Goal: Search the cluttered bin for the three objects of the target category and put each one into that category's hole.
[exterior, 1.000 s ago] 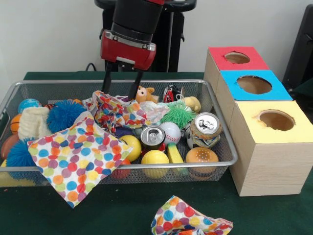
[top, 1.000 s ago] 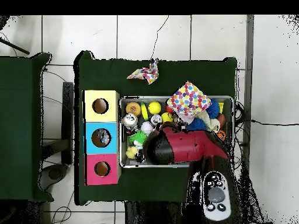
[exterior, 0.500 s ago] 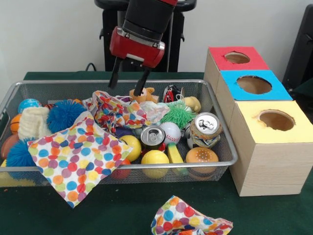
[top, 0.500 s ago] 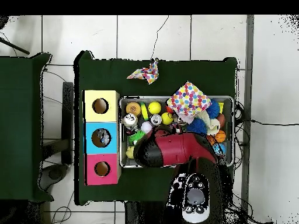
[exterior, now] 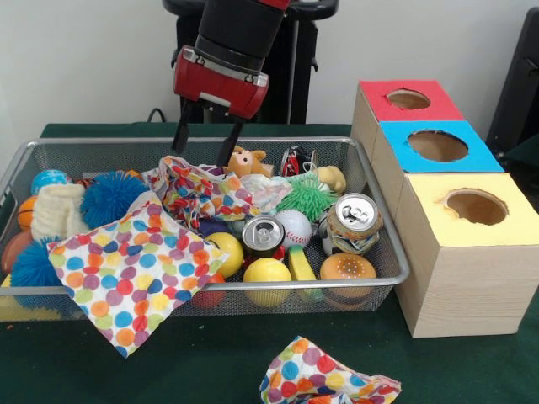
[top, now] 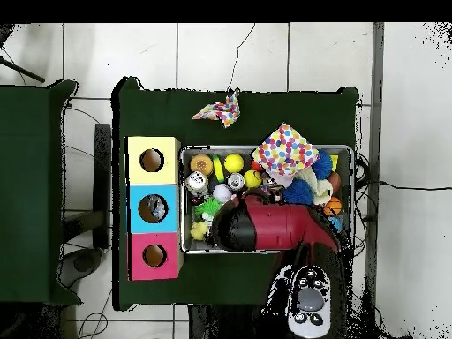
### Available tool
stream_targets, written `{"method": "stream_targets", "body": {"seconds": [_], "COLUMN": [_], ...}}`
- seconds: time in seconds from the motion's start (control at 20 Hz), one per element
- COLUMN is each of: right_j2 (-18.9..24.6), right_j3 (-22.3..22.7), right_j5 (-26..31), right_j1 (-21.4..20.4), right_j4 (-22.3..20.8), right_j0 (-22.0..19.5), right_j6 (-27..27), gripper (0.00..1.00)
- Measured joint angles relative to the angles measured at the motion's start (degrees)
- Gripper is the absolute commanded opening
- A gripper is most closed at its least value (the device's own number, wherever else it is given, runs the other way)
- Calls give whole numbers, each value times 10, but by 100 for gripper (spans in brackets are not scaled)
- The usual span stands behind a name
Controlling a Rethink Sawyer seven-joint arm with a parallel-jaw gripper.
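Note:
My gripper [exterior: 202,151] hangs open and holds nothing, just above the back of the wire bin [exterior: 383,220]. Its fingers [exterior: 179,139] stand over a crumpled patterned cloth [exterior: 198,192], with an orange plush toy [exterior: 247,160] just to the right. Two drink cans [exterior: 264,233] [exterior: 354,220], a baseball [exterior: 294,225], yellow balls [exterior: 267,273], a toy hamburger [exterior: 347,268] and a green spiky ball [exterior: 305,198] lie in the bin's right half. A spotted cloth [exterior: 135,269] drapes over the front rim. In the overhead view my arm [top: 265,225] hides the gripper.
Three wooden boxes with holes stand right of the bin: red [exterior: 408,99], blue [exterior: 436,145], yellow [exterior: 476,206]. Another patterned cloth [exterior: 324,377] lies on the table in front. Blue spiky balls [exterior: 109,195] and a knitted item [exterior: 57,209] fill the bin's left end.
The gripper swung right over the plush toy, then came back left, ending at about the same height as a second ago. It stayed open. Nothing in the bin moved.

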Motion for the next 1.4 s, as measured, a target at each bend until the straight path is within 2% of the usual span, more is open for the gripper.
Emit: {"method": "stream_targets", "body": {"seconds": [0.8,1.2,1.4], "right_j2": [-25,-48,-60], "right_j3": [8,37,58], "right_j5": [-16,-38,-75], "right_j1": [76,98,108], "right_j4": [38,70,88], "right_j0": [42,75,89], "right_j6": [0,11,16], "gripper": [100,100,100]}}
